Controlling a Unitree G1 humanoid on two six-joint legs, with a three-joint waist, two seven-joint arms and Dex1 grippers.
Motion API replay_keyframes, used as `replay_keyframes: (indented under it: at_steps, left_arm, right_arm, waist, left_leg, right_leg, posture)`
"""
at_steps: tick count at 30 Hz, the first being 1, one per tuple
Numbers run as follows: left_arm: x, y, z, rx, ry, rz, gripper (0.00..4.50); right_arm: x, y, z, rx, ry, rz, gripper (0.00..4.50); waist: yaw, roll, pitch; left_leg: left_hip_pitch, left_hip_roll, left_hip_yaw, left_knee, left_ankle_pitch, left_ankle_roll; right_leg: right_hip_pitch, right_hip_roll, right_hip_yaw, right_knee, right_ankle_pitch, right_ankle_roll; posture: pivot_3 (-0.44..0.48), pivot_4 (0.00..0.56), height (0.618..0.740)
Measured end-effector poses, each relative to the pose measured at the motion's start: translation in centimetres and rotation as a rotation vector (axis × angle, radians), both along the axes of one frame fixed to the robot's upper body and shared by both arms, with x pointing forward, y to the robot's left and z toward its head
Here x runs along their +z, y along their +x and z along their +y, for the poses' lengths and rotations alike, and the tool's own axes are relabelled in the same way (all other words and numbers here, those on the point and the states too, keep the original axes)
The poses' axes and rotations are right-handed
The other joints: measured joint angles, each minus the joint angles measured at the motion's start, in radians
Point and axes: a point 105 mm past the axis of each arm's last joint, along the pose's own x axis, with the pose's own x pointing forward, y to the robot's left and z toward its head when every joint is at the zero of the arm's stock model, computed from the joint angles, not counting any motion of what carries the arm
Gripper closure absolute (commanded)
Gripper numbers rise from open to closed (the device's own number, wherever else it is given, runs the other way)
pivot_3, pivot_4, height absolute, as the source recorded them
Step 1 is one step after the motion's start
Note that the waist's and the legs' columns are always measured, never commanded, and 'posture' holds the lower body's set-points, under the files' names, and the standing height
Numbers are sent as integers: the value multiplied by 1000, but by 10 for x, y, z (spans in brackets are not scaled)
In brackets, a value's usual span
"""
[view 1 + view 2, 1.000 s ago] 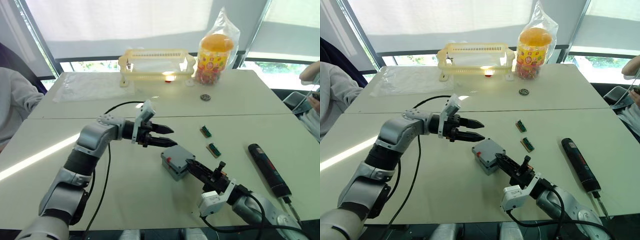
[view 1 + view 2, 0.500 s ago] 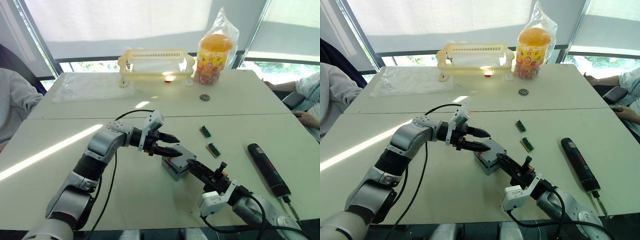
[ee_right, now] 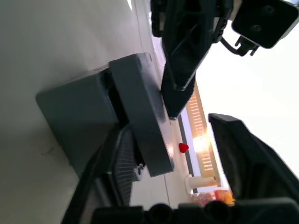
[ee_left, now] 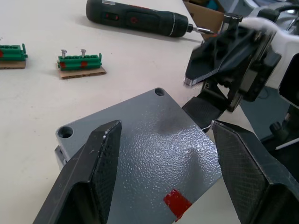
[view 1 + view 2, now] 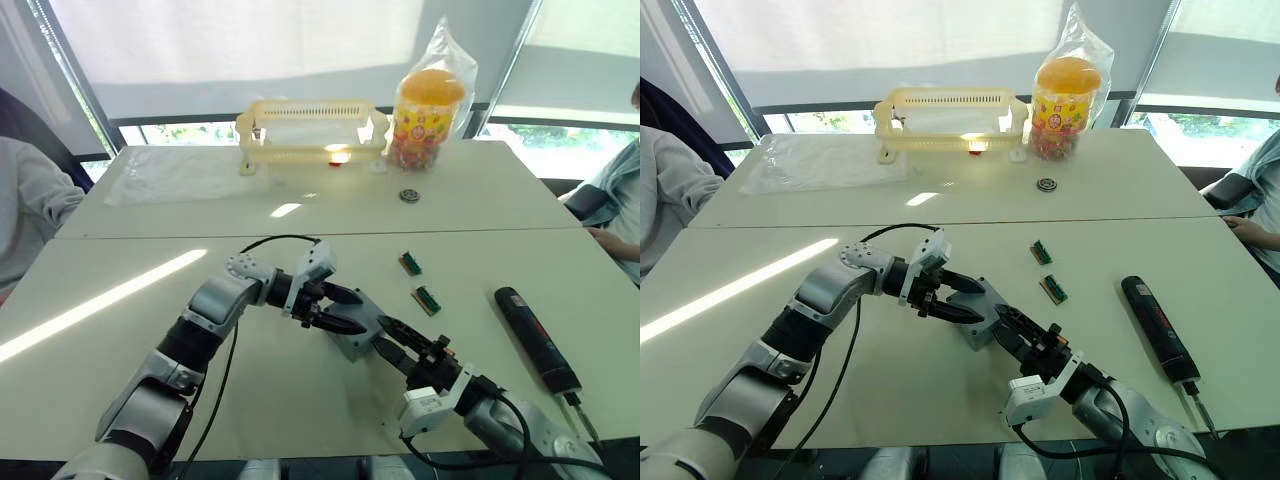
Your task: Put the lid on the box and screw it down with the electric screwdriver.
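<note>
Two grippers meet at the box in the left eye view, near the middle of the table; no writing can be read anywhere, though the orange-lidded jar far behind the box carries a colourful printed label too small to make out. The left gripper reaches over the box with its fingers spread, holding nothing, and the right gripper touches the box from the near right side. The electric screwdriver lies flat well to the right of the box, and two green connector pieces sit between box and screwdriver, slightly farther back. A cream plastic rack stands beside the jar, a small round disc lies in front of the jar, and a clear plastic sheet lies left of the rack. In the left wrist view the grey lid, with a red mark near its edge and screw holes at its corners, lies on top of the box between the wide-apart black fingers, which do not touch it; the right gripper's finger rests against the lid's far edge. In the right wrist view the lid sits slightly askew on the box, with one finger pressed against the box under the lid's rim and the other standing clear, so the claw is open.
</note>
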Motion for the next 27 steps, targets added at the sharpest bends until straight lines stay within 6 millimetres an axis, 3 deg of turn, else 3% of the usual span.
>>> replay_keyframes:
  at_steps: [1, 9, 13, 27]
  left_arm:
    - [-1, 0, 0, 0, 0, 2, 1385]
    - [-7, -4, -1, 1, -12, 8, 1385]
    - [-7, -2, -1, 11, -10, -8, 1385]
    - [-8, 5, -1, 62, -5, -57, 1385]
  right_arm:
    - [2, 0, 0, 2, 4, -10, 62]
    - [-3, -6, -5, -10, 2, 7, 62]
    - [-19, -7, -13, -32, -45, 69, 62]
    - [-9, -5, -13, -45, 18, 57, 62]
  waist:
    - [0, 0, 0]
    - [1, 0, -2]
    - [2, -1, -2]
    - [3, 0, -2]
  left_leg:
    - [1, 0, 0, 0, 0, 0]
    - [8, 0, 0, -1, -1, 1]
    - [8, 0, 1, -1, -1, 1]
    - [8, 0, 0, -1, -1, 1]
  right_leg:
    - [1, 0, 0, 0, 0, 0]
    - [8, 0, 0, -1, -1, -2]
    - [8, 0, 0, -1, -1, -2]
    - [8, -1, 0, -1, -1, -2]
  posture:
    - [0, 150, 740]
    - [0, 150, 740]
    - [0, 150, 740]
    - [0, 150, 740]
